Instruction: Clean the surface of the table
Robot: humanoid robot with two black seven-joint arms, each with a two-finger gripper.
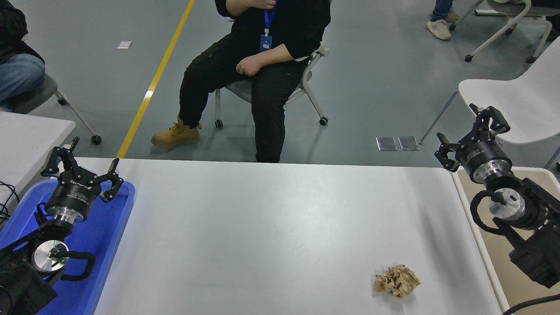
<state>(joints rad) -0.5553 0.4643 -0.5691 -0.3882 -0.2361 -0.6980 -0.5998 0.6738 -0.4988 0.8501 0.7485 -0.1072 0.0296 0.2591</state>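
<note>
While right tool [473,127] hangs past table surface [271,227] edge, paper wad [397,281] sits apart.

At the top of the frame your seated person [262,57] is cut off above the chest. The person at the upper left [17,57] shows only a knee and a dark sleeve, and at the upper right only a shoe [439,29] and trouser leg make it in. The tabletop [271,227] runs out at the bottom edge. The blue tray [107,236] is largely covered by the left arm, and the beige bin [503,262] at the lower right is clipped by the frame and partly hidden behind the right arm.
</note>
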